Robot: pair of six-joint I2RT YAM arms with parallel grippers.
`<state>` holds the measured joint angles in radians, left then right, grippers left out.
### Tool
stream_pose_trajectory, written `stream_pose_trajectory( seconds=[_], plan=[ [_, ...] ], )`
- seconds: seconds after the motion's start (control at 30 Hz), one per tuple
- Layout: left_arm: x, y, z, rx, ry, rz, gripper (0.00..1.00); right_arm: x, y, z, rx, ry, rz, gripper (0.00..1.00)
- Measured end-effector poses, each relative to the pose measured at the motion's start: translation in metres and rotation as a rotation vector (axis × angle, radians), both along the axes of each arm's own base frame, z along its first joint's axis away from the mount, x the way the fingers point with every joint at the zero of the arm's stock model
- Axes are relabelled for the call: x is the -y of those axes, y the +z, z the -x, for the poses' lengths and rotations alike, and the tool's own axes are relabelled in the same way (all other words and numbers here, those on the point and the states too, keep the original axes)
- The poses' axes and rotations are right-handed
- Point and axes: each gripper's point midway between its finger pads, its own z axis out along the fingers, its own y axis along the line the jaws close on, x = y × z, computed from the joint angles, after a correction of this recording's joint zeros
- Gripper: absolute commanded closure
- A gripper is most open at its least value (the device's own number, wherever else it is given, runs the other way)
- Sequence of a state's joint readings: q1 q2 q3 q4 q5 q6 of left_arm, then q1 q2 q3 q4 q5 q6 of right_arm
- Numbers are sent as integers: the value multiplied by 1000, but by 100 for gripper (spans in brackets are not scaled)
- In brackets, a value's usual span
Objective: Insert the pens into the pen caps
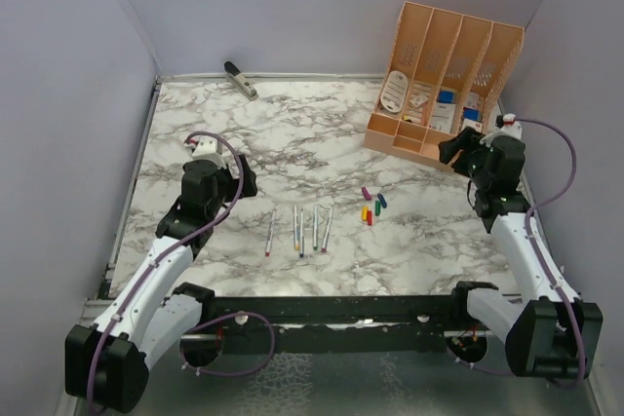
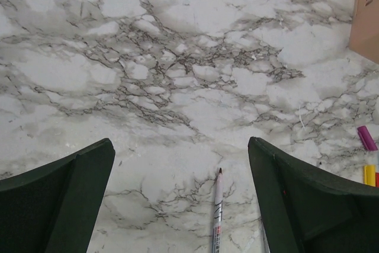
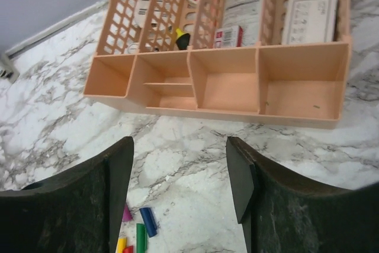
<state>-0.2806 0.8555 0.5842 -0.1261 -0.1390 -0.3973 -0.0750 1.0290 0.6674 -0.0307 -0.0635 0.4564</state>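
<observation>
1. My left fingers (image 2: 98, 164) stand wide apart and empty over the marbled bench (image 2: 177, 57). One pen (image 2: 217, 211) lies between them, nearer the right-hand finger, its long axis running away from me with the dark tip forward.
2. The pens (image 1: 299, 229) are thin, white and round-barrelled. They lie side by side, closer to my left fingers than to my right.
3. My right fingers (image 3: 115, 170) are also apart and empty, facing a peach lattice organiser (image 3: 213, 111). The caps (image 3: 148, 221), stubby glossy plastic, sit beneath the left-hand finger.
4. I judge the left suits a pen and the right a cap.
</observation>
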Motion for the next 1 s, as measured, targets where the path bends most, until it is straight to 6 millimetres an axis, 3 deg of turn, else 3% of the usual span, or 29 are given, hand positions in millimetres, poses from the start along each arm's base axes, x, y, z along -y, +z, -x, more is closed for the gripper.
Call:
stream_pose_trajectory(
  seconds=[0.1,0.23,0.3,0.5,0.57,0.63,0.77,0.9,1.0],
  plan=[
    [4,-17,5,-32,-24,5,6,-27,9,3,28,94,13,39],
    [5,-33,14,-61,-34,14,11,-106,19,15,41,320,67,39],
    [4,-32,15,-59,-34,18,13,-132,27,21,58,398,83,40],
    [6,-28,22,-41,-23,67,17,-144,37,23,77,425,94,46],
    [3,-28,27,-26,-10,81,19,-165,32,32,65,483,95,46],
    [2,-25,31,-12,-2,91,19,-198,21,48,40,567,115,46],
    [2,-24,31,-27,1,91,20,-248,-11,74,-49,692,174,46],
    [1,-36,38,-66,22,101,20,-277,-33,84,-107,735,217,47],
    [-8,-34,45,-43,72,107,20,-303,-41,91,-130,766,249,47]
  ],
)
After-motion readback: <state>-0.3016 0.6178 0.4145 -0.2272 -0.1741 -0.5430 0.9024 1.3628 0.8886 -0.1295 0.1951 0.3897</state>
